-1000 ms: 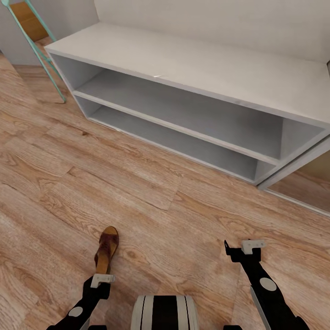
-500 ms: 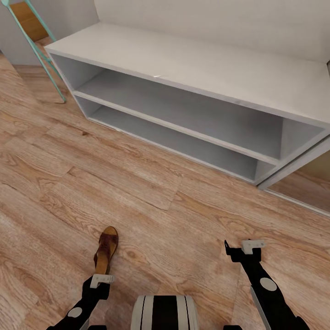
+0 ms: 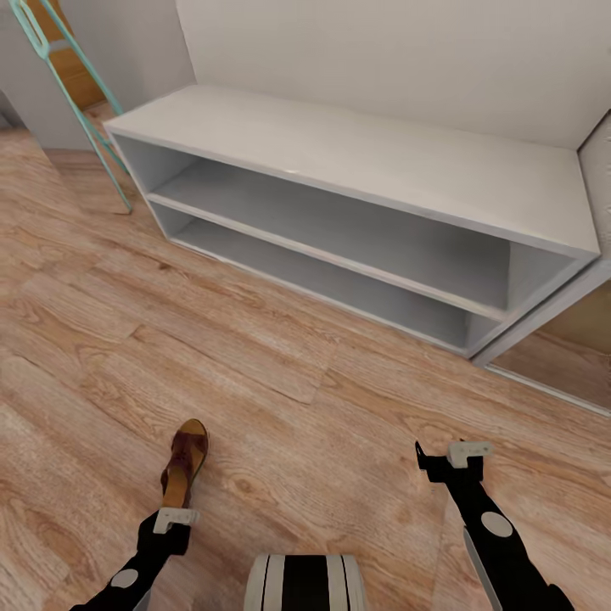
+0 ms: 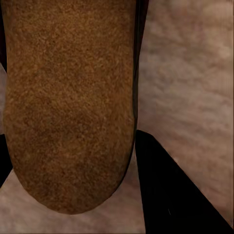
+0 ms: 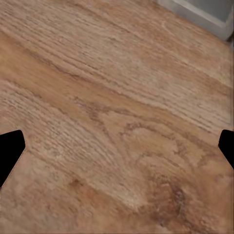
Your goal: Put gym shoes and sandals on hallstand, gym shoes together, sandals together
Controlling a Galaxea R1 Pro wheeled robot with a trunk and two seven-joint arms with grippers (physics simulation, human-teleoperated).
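Note:
One dark-brown sandal [image 3: 182, 462] with a tan footbed is held in my left gripper above the corridor floor [image 3: 297, 399] at the lower left, toe towards the hallstand [image 3: 356, 157]. My left gripper [image 3: 176, 512] is at the sandal's heel. In the left wrist view the heel footbed [image 4: 68, 107] sits between the two black fingers [image 4: 170, 195], which press against its sides. My right gripper [image 3: 450, 458] hangs open over bare floor, its fingertips [image 5: 9, 151] wide apart with nothing between them. Both shelf rows and the top of the hallstand are bare. The gym shoes are out of view.
A teal slanted frame [image 3: 81, 93] leans beside the hallstand's left end. At its right end a pale wall edge and floor rail [image 3: 543, 318] run out towards me. My trunk [image 3: 301, 581] fills the bottom centre. Open wood floor lies between me and the hallstand.
The head view has shifted, so the hallstand sits lower and more of the wall shows. The left gripper and the sandal have drifted slightly left together. The right gripper has stayed put.

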